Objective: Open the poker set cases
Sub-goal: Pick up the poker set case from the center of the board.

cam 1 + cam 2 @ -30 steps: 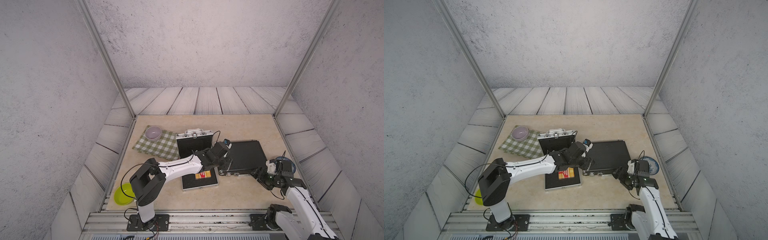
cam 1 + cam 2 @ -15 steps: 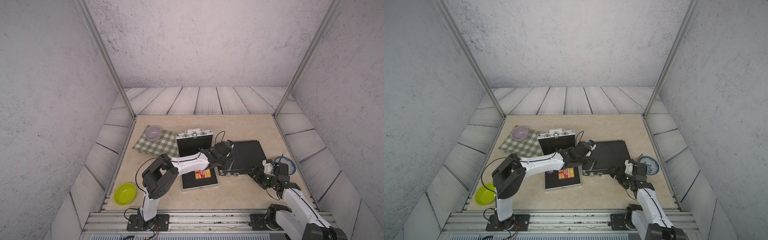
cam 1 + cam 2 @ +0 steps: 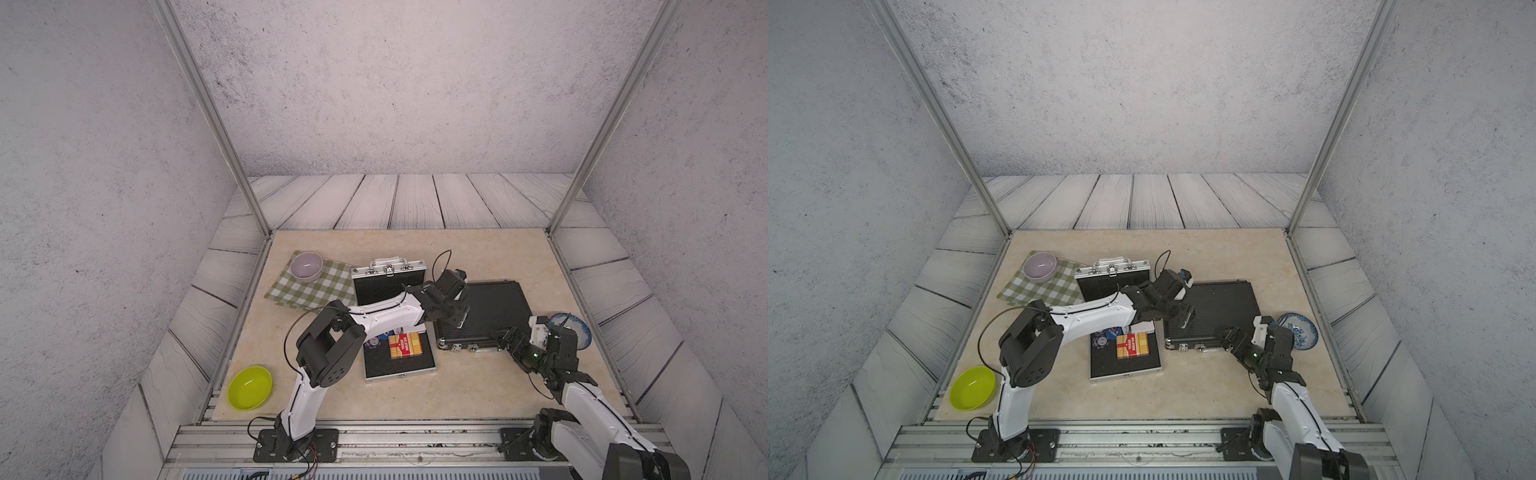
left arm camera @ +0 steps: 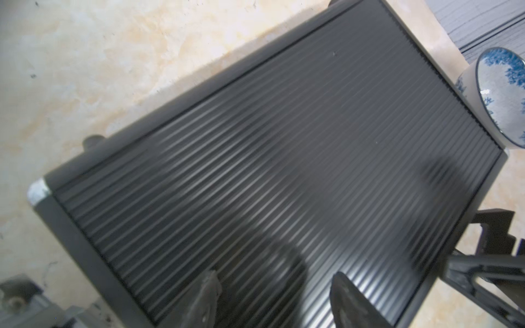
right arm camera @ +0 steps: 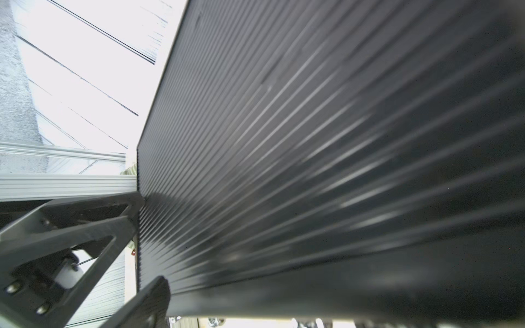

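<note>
The small silver case [image 3: 395, 368] is open. Its bottom lies flat on the counter [image 3: 415, 399]. Its lid stands up at the back, black inside. The big black case [image 3: 498, 311] has ribs on top. It lies flat and shut, just to the right.

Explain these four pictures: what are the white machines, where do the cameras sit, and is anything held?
Two robot arms work at a table. Top views look down; each wrist view rides on one arm. The silver case lies open, with cards inside; the black case is shut. The left end effector is open above it; the right end effector is open at its near corner. Neither holds anything. Also there: lilac bowl on checked cloth, green bowl, blue-patterned bowl.
</note>
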`<control>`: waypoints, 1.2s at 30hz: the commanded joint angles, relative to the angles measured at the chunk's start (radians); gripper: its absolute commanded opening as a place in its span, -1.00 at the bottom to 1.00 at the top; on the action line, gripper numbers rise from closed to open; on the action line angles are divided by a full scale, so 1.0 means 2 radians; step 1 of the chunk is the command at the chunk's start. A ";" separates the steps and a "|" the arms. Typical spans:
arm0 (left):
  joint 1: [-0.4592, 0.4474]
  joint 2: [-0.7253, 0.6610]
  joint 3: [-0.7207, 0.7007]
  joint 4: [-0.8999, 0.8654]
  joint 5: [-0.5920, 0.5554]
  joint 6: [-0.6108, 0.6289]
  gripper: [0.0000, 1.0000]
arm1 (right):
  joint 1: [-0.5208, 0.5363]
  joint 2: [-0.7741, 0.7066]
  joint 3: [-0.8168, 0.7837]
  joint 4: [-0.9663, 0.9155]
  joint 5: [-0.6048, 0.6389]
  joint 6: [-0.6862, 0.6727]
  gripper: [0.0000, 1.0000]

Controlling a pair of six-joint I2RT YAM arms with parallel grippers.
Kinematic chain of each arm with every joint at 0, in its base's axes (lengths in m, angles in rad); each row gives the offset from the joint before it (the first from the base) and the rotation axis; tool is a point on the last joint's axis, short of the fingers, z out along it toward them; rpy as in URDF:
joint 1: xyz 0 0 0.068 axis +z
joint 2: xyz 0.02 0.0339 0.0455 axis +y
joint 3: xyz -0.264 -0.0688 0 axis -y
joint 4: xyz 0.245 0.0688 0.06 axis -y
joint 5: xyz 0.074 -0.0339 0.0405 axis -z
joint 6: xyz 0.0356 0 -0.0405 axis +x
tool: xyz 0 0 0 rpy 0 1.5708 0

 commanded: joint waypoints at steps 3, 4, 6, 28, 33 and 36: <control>0.008 0.030 0.019 -0.033 0.009 0.007 0.33 | 0.002 0.034 0.004 0.058 -0.039 0.003 0.98; 0.009 0.033 0.022 -0.035 0.012 0.006 0.33 | 0.002 0.047 0.008 0.062 -0.049 0.003 0.97; 0.008 0.037 0.028 -0.038 0.014 0.006 0.33 | 0.002 0.076 0.014 0.068 -0.067 0.004 0.95; 0.010 0.046 0.025 -0.029 0.027 0.001 0.33 | 0.002 0.010 0.010 0.040 -0.134 0.026 0.56; 0.015 0.052 0.020 -0.030 0.019 -0.006 0.33 | 0.002 0.042 -0.001 0.058 -0.113 0.015 0.75; 0.023 0.058 0.019 -0.030 0.027 -0.010 0.33 | 0.002 0.068 -0.011 0.102 -0.116 0.020 0.75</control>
